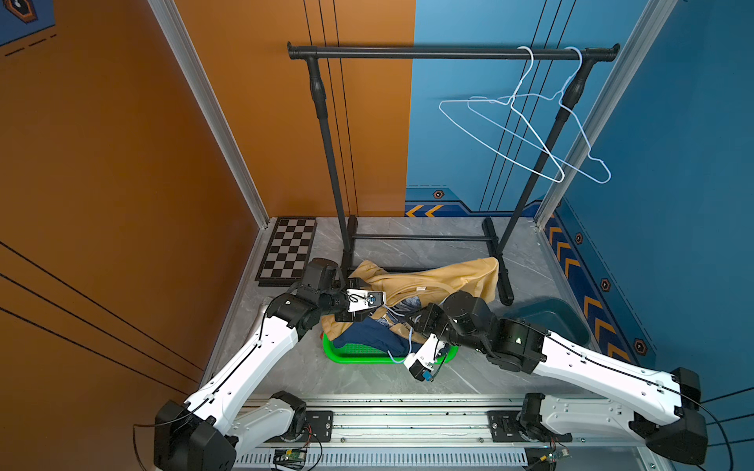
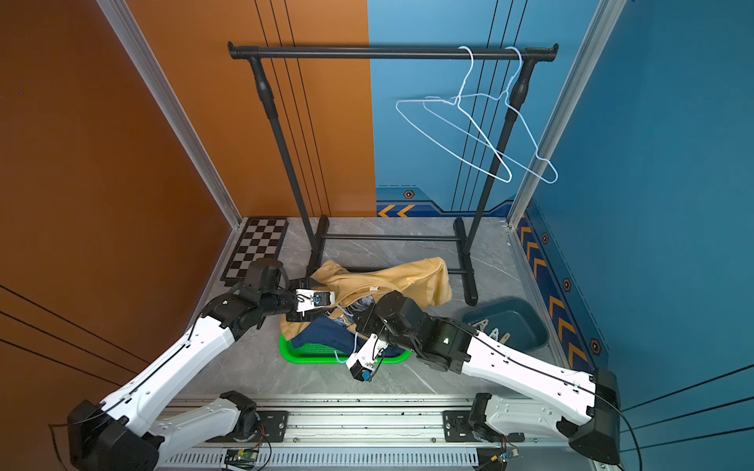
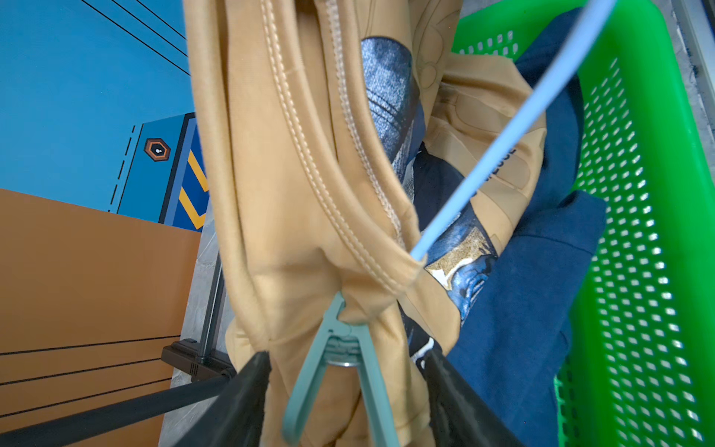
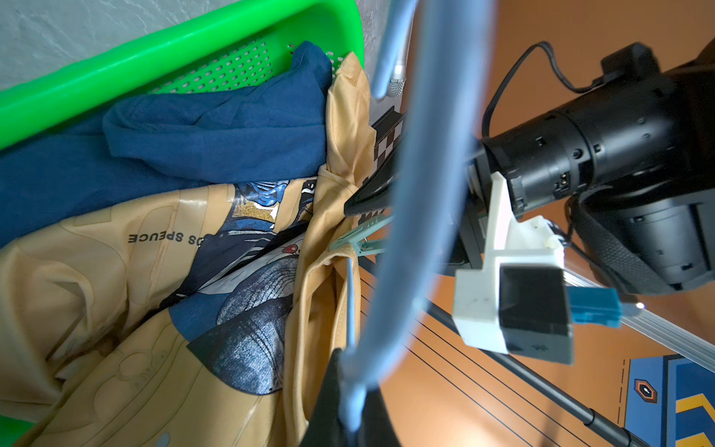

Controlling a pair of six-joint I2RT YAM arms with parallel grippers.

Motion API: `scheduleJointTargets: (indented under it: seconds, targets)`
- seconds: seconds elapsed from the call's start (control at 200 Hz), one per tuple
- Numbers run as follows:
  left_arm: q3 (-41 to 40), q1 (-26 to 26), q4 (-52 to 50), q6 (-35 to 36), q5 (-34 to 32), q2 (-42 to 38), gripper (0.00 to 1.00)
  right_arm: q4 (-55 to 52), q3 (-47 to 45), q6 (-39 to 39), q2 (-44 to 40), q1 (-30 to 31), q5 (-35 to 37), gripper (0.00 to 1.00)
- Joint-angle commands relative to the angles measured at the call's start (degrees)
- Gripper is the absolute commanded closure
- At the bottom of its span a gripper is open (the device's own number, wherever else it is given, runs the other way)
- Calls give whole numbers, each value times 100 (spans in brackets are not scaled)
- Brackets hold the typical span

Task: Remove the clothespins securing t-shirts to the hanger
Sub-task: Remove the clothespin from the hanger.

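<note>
While folds are hiding much of the mustard t-shirt (image 1: 440,277) (image 2: 408,281), lower centre in both top views, upside-down "SPENCE" is showing. The left gripper (image 3: 346,354) is straddling, unclenched, the green clothespin (image 3: 336,344) pinching its hem. The right gripper (image 4: 348,391) is clamping the blurred hanger (image 4: 425,193).

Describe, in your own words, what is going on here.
Two robot arms are unpegging shirts. The right gripper is shut on the pale blue wire hanger that runs into the mustard-yellow t-shirt, above the green basket, where a navy t-shirt lies. The left gripper is open, its jaws either side of the handles of a pale green clothespin clipped to the yellow shirt's edge; the peg is not yet off. Two bare hangers hang on the black rack behind.
</note>
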Motion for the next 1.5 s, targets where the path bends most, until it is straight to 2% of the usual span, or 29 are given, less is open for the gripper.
scheduleJointTargets:
  seconds: [0.0, 0.255, 0.591, 1.121, 1.491]
  targets:
    - [168, -84, -121, 416, 487, 57, 44, -118, 187, -104, -86, 40, 173, 100]
    - [216, -135, -111, 365, 366, 41, 67, -114, 200, -106, -62, 37, 167, 100]
    - [240, -125, -118, 259, 207, -1, 80, -116, 187, -87, -77, 40, 241, 100]
    - [243, -40, -116, -182, 253, -521, 84, -12, -11, 144, -266, -147, 317, 100]
    - [418, 167, -116, -522, 390, -936, 84, 30, 71, 1176, -317, -455, 7, 100]
